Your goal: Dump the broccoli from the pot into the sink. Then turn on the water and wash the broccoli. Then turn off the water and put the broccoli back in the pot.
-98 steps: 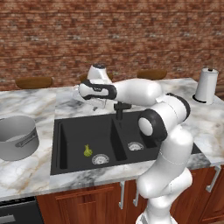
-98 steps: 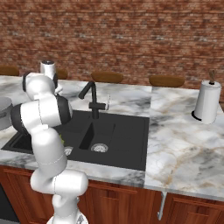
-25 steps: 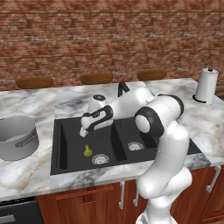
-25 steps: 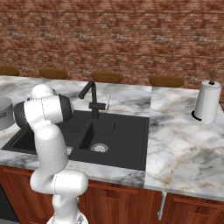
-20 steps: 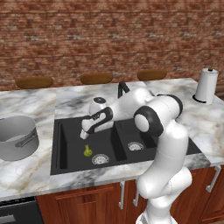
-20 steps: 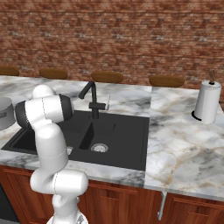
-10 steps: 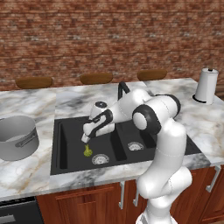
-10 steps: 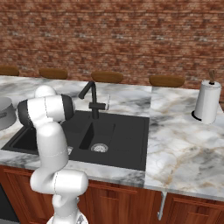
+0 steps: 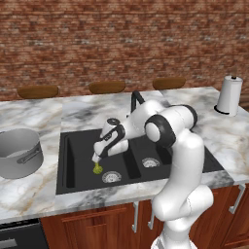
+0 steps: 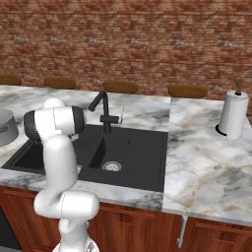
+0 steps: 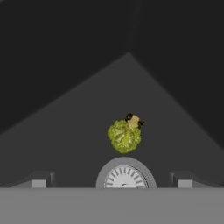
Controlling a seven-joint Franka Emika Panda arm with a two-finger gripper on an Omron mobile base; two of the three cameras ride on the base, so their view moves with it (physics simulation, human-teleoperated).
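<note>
On the floor of the sink's larger basin lies the broccoli (image 11: 125,134), a small yellow-green floret with a pale stalk stub pointing up and away from the round silver drain (image 11: 124,176) just beside it. It looks very light and somewhat springy: the crown is bumpy and should give a little under pressure, while the stalk is firmer but short and probably too slight to pinch on its own. If it has been under water it may be a touch slippery, and being so small it could roll or skid on the smooth basin floor when nudged. The safest hold is likely across the widest part of the crown, one finger on each side, low enough that it cannot squirt out upward.

Just above it hangs the pincer (image 9: 98,158), jaws spread wide with nothing between them, the fingertips (image 11: 43,180) flanking the drain in the hand view. The matte black sink (image 9: 68,180) is sunk into a marble surface (image 9: 29,194), and the grey metal pot (image 9: 18,153) stands on that surface well apart to the left of the basin, where the floret must eventually return. A black faucet (image 10: 102,114) rises behind the sink.
</note>
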